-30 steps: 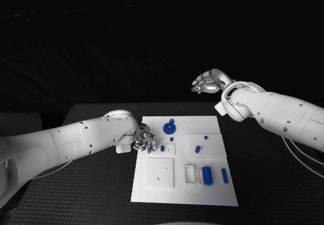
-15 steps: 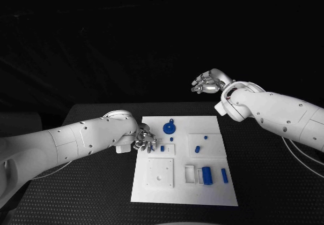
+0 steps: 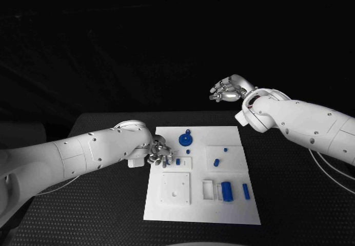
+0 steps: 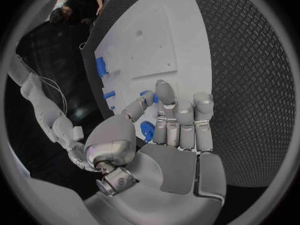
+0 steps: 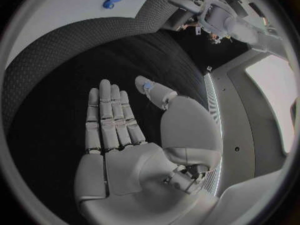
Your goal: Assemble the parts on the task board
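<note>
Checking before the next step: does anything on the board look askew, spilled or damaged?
Nothing stands out. The task board lies flat on the table, and the blue parts sit on it, none off its edge. The left hand is at the board's left edge; the right hand is raised beyond it.

Silver many-fingered left hand [image 4: 169, 135] hovered over white task board [image 4: 169, 40], fingertips [image 4: 164, 91] near small blue parts [image 4: 147, 131].

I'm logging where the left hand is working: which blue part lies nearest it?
The small blue part in the recess just beside the left hand; the round blue part and the other blue pieces lie farther off.
</note>
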